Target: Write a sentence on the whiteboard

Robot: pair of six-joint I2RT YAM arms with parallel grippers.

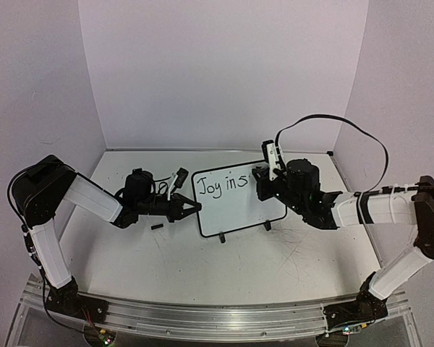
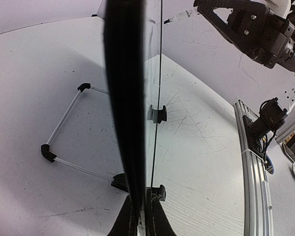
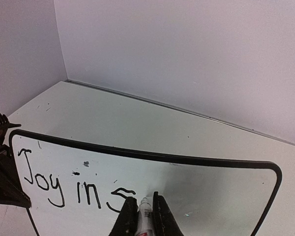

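We're looking at the whiteboard (image 1: 242,210), standing upright on its two small black feet (image 2: 157,114) in the middle of the table (image 1: 202,289), its writing face turned toward the arms. From the left wrist view we see it edge-on, with a thin wire stand (image 2: 64,118) propping it from behind.

The left gripper (image 1: 195,208) is at the board's left edge. Its fingers (image 2: 130,219) are pressed together on the black frame, pinching it about halfway up. On the table just below that arm lies a small dark object (image 1: 157,227); we can't tell what it is.

On the other side, the right gripper (image 3: 145,212) is clamped on a white marker (image 3: 146,215), which sits squeezed between the two fingers with its tip pointing at the board. The tip is right at the white surface, though we can't tell whether it is touching.

The sentence (image 3: 73,184) runs in black handwriting across the upper left of the board. We read "Joy in", then an s-shaped stroke. The marker tip is just to the right of that last stroke, and the right half of the board is unwritten.
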